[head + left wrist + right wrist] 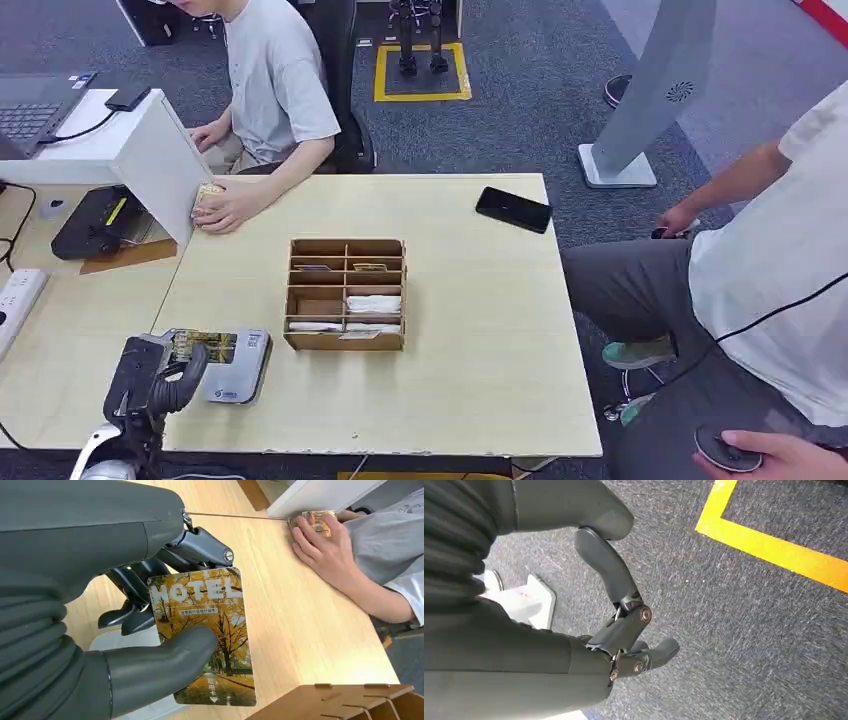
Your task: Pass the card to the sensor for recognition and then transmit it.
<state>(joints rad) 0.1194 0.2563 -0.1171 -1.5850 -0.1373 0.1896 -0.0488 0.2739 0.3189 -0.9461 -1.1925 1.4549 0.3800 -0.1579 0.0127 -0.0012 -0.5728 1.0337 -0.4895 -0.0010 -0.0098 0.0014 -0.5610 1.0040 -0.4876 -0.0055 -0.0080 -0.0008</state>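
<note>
Thumb (165,655) pressing flat across the face of the card (205,635), darker fingers (130,615) bracing it from behind: the left hand (150,630) is pinching that hotel key card firmly. In the head view the left hand (160,380) is hovering at the near-left corner of the table (480,300), the card sitting over the grey sensor (235,365), a flat rounded reader pad; whether card and pad are actually touching, I cannot tell.

To do this step well, I'd say the card wants holding flat and parallel just over the pad's face, steady until it reads, the thumb kept clear of the middle. The grip looks secure, though that glossy surface could slide.

The card is thin, stiff plastic, rounded corners, printed with golden autumn trees. The sensor is smooth matte plastic. Beyond it, the wooden organizer (345,295), thin ply with slotted compartments, is holding a few cards and papers. The tabletop is pale wood grain.

A seated person's hand (225,208) is resting at the far-left edge. The right hand (624,625) is hanging over grey carpet, fingers loosely curled, holding nothing.
</note>
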